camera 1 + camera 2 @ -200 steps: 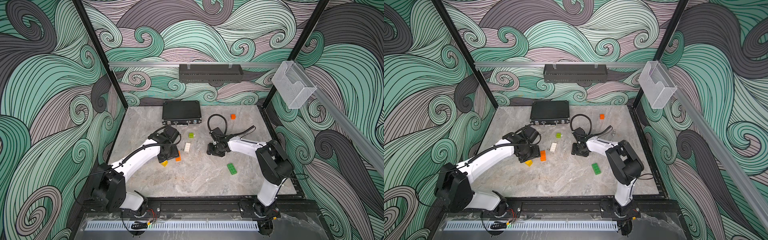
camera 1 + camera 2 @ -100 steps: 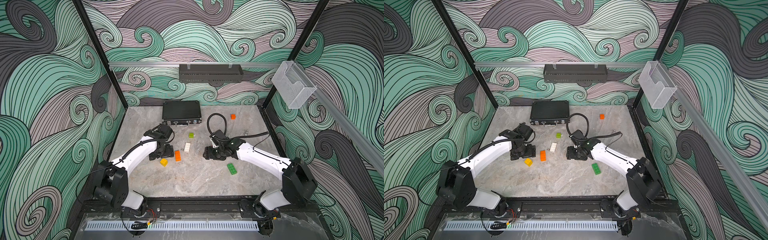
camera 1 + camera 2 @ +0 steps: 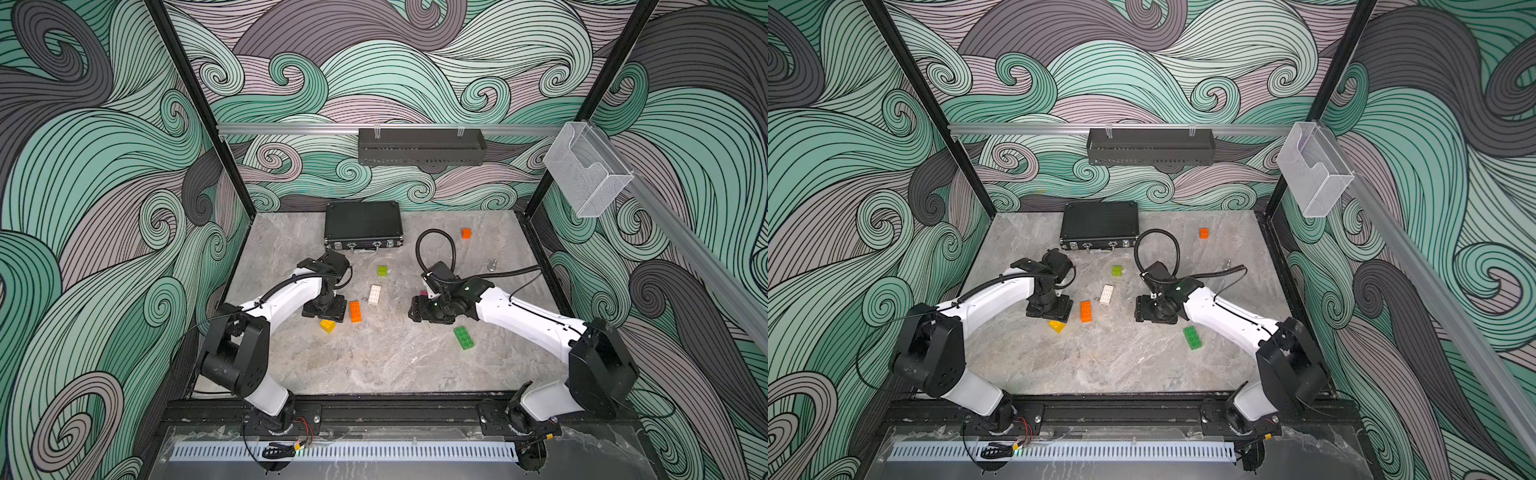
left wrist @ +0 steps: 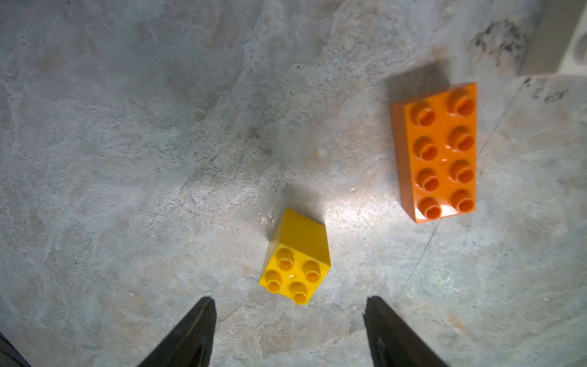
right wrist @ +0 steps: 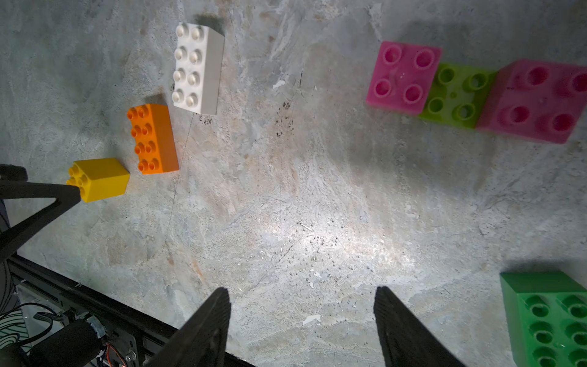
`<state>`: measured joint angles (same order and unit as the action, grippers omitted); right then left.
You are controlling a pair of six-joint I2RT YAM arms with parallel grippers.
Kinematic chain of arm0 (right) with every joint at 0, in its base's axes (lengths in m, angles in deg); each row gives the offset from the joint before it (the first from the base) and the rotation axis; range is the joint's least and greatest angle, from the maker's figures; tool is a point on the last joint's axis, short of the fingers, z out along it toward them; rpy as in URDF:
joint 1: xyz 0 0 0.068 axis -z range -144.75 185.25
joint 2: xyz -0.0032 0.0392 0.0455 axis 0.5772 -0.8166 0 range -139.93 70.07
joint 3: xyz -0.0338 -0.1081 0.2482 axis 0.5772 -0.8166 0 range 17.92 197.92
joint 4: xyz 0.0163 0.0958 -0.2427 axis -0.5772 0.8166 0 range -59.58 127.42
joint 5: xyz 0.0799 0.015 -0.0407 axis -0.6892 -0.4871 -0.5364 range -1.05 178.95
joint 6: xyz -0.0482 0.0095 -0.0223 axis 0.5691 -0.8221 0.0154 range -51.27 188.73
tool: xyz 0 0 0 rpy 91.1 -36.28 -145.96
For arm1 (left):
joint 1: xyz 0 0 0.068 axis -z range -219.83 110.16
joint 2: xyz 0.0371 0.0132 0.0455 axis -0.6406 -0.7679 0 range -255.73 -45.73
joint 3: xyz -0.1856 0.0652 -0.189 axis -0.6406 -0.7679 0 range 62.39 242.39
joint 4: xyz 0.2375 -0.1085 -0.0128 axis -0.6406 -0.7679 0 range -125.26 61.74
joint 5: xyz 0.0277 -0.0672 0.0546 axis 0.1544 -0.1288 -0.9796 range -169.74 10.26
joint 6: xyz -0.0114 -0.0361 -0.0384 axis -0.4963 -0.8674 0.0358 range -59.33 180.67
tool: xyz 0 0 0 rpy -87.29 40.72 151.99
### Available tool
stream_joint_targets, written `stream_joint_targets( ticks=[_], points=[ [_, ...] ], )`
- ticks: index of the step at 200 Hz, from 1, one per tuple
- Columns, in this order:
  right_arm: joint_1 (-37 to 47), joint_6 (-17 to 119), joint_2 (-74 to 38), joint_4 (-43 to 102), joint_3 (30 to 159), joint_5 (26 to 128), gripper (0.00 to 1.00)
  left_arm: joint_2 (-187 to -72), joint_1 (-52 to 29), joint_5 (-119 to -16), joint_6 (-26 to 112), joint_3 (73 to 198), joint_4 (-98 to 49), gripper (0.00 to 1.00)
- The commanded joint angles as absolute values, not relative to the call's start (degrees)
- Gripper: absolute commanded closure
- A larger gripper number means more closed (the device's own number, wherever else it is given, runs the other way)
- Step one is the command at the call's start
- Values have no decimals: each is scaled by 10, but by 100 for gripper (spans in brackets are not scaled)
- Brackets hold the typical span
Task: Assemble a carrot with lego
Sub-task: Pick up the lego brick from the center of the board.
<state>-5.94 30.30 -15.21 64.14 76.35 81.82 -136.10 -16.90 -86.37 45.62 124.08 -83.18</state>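
Settling just behind the yellow brick, left gripper has shifted slightly, jaws spread, empty; right gripper likewise empty over bare table. Carrot looks unstarted.

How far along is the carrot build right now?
Barely started. Done: no stack shows; the yellow brick, orange brick, white brick and dark green brick lie unstacked on the table. Two pink bricks flank a lime brick; whether they're clipped is unclear. In hand: nothing; the left gripper is open right by the yellow brick, the right gripper open over bare table. Left: all the stacking.
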Motion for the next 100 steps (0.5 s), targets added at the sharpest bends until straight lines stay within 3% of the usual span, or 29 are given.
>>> stream_joint_targets(
  ticks=[1, 100],
  points=[
    [-57, 296, -135, 654, 770, 816, 27, -1372, -172, -855, 480, 1229, -821, 26],
    [-48, 292, -117, 654, 755, 817, 26, -1422, -172, -864, 465, 1225, -798, 36]
  ],
)
